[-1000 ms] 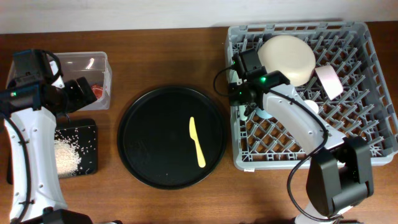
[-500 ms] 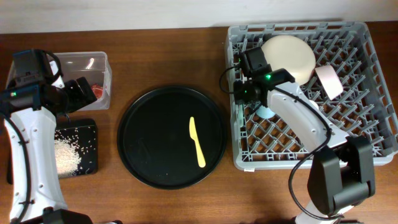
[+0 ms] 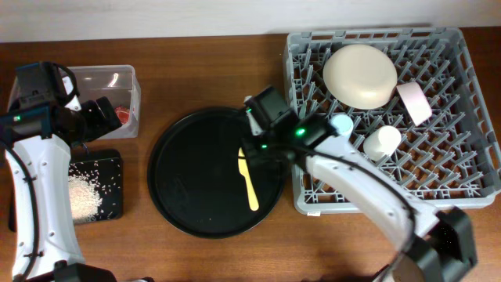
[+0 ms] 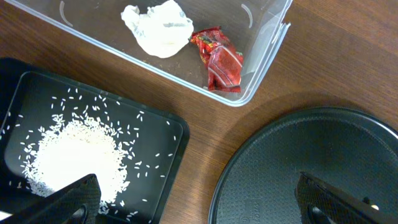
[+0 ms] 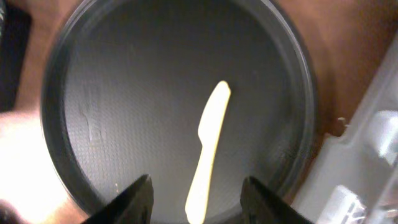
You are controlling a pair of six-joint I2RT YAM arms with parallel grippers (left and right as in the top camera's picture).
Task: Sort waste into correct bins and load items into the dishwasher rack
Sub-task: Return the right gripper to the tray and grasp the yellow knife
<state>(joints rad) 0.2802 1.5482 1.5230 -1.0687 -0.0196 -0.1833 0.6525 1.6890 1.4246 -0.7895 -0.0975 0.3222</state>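
Observation:
The slim pale yellow utensil (image 3: 248, 182) lies on the large round black tray (image 3: 188, 180). It also shows in the right wrist view (image 5: 208, 149). My right gripper (image 3: 252, 149) hangs open over it, with one finger on each side of its handle end (image 5: 196, 202). My left gripper (image 3: 98, 117) is open and empty (image 4: 199, 208) between the bins. The clear box (image 4: 261, 62) holds the white wrapper (image 4: 158, 28) and the red wrapper (image 4: 217, 59). The flat black tray (image 4: 168, 130) holds the rice (image 4: 74, 155). The rack (image 3: 438, 180) holds the cream bowl (image 3: 360, 74), pink bowl (image 3: 413, 102), light blue cup (image 3: 340, 124) and white cup (image 3: 382, 142).
The round tray sits mid-table between the bins on the left and the rack on the right. The rack's left wall (image 3: 296, 168) stands close beside my right arm. Brown wood tabletop (image 3: 203, 78) lies behind the round tray.
My right gripper has left the rack and swung left over the round tray, above the utensil. The light blue cup stays in the rack. The left arm has not moved.

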